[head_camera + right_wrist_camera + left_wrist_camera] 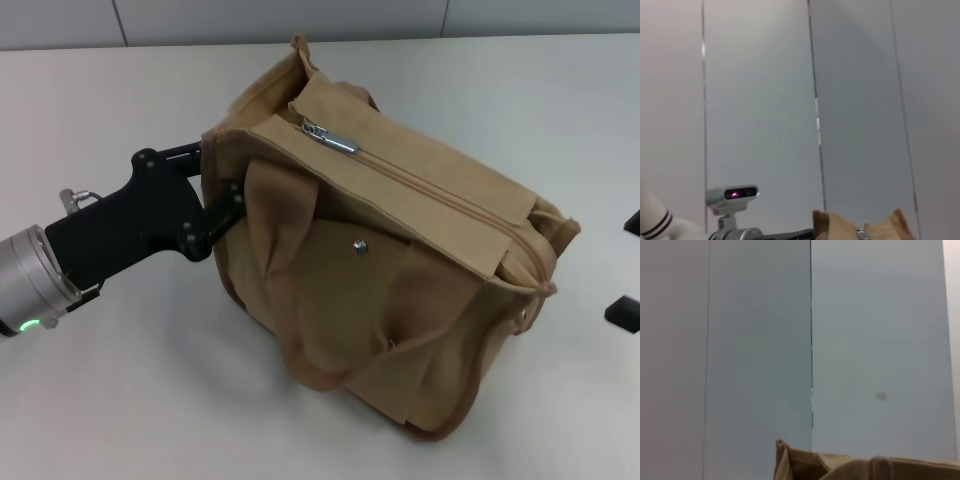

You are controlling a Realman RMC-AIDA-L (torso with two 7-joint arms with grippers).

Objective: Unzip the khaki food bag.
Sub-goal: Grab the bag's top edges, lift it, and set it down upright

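White table [120, 400], zipped khaki food bag [400, 290].

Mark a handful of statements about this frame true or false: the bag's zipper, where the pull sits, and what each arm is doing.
1. The khaki food bag has its top zipper closed. True.
2. The silver pull sits at the end of the bag nearest the right arm. False: it is at the end beside the left gripper.
3. The left gripper is against the bag's end wall. True.
4. The right gripper is pinching the pull. False: it sits at the head view's right edge, apart from the bag.
5. The bag lies flat on its side. False: it stands on its base on the table.
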